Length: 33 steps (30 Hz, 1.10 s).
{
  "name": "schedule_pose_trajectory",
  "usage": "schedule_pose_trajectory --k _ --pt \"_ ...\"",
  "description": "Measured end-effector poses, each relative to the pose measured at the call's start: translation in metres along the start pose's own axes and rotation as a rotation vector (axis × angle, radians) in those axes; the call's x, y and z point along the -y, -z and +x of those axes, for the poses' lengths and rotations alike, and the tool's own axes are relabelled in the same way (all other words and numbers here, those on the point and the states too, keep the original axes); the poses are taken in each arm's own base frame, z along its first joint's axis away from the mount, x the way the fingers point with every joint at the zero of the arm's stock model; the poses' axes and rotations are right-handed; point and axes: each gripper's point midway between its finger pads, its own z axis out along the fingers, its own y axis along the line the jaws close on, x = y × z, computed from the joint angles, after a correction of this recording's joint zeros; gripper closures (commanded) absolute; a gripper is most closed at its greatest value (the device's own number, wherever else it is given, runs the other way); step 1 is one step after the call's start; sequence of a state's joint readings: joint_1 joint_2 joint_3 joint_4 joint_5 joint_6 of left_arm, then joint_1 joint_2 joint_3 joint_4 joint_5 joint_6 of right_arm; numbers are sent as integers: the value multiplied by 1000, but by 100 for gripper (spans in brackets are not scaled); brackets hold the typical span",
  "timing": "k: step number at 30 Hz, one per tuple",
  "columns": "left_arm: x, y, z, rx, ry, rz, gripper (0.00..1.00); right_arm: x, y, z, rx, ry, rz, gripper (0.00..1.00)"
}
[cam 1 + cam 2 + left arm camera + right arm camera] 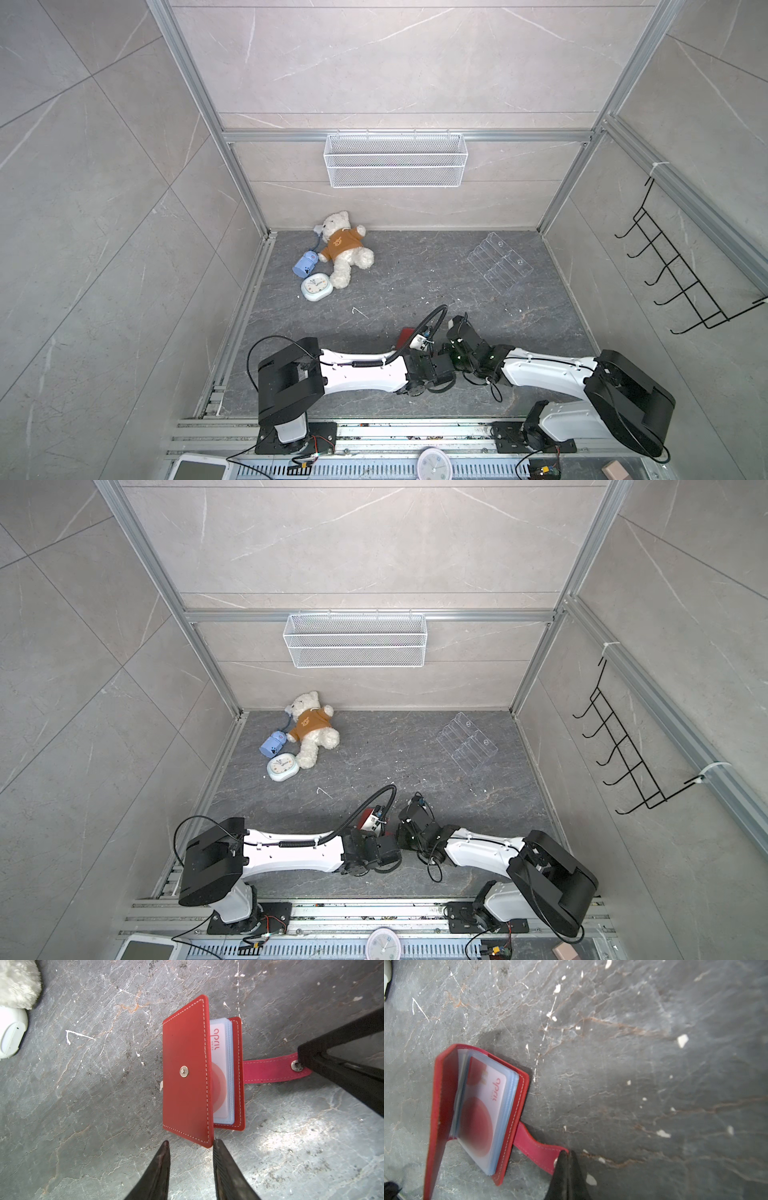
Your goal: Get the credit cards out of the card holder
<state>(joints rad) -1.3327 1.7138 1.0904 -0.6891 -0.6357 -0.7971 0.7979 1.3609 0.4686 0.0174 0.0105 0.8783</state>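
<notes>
We find the card holder on the dark tabletop, between the two wrists at the front of the work area; in both top views only a red corner of it shows past the left arm. Its front cover stands partly raised off the stack of pale blue sleeves; one of the credit cards is seated in the uppermost sleeve, and none lies outside the holder.

The right gripper has its jaws pressed together on the end of the snap tab, drawn out sideways from the holder; we judge this anchors the back cover. The left gripper is spread part-way and holds nothing; its tips sit just short of the raised cover's lower edge, one of them at the cover's corner, contact not determinable.

Step in hand, in our judgement: opening the holder, with extraction not yet begun. The next move calls for folding the cover fully back; then the left jaws must narrow onto the thin card edge alone, sliding it along the sleeve opening while the tab is kept pinned.
</notes>
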Motion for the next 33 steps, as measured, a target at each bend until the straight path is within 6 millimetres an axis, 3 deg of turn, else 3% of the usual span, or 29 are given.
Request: schedule_pose_trajectory --k 33 --pt "-34 -18 -20 -19 47 -111 67 -5 0 4 -25 37 -25 100"
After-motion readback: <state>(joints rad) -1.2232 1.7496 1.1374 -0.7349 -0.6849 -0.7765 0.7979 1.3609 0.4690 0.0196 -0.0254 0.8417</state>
